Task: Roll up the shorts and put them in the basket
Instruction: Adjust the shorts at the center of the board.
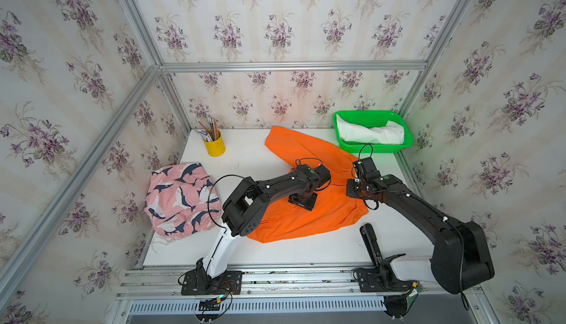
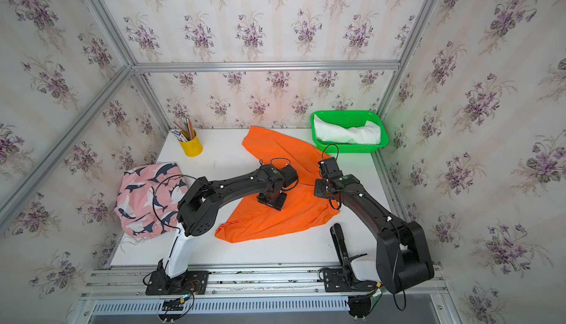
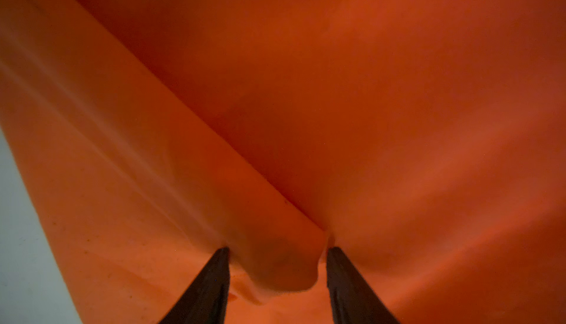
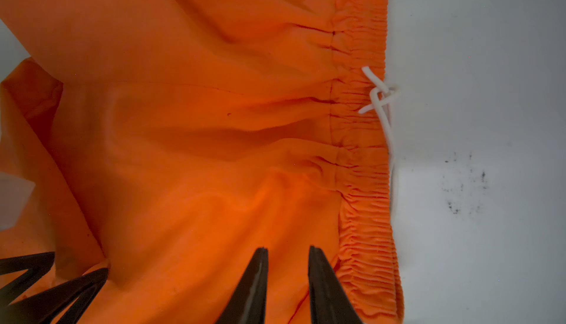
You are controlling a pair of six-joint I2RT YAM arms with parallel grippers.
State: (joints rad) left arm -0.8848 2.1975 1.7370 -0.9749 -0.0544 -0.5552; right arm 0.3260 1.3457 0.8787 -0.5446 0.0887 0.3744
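In both top views the orange shorts [image 1: 294,151] [image 2: 275,151] lay spread over the middle of the white bench [image 1: 245,169], one corner reaching toward the back wall. The left hand [image 1: 301,203] pointed down onto the middle of the cloth, and the right hand [image 1: 356,189] came down at its edge nearer the green basket [image 1: 372,113]. From above we could not see how wide either hand stood. The white shorts [image 1: 367,135] lay bundled in that basket at the back corner. The pink shark-print shorts [image 1: 180,200] sat crumpled at the bench's opposite edge, near a yellow cup [image 1: 215,148].

In the left wrist view the left hand [image 3: 277,250] stood partly spread. Its fingers [image 3: 214,282] pressed into the orange shorts [image 3: 367,93] on either side of a raised fold that filled the gap between them. A strip of bare bench [image 3: 18,215] showed beside the cloth.

In the right wrist view the right hand [image 4: 286,250] kept only a narrow gap. Its fingertips [image 4: 257,276] hovered above the orange shorts [image 4: 183,123] just beside the gathered waistband [image 4: 361,154], with flat cloth showing between them. A knotted white drawstring [image 4: 381,96] hung off the waistband onto the bench [image 4: 474,93].
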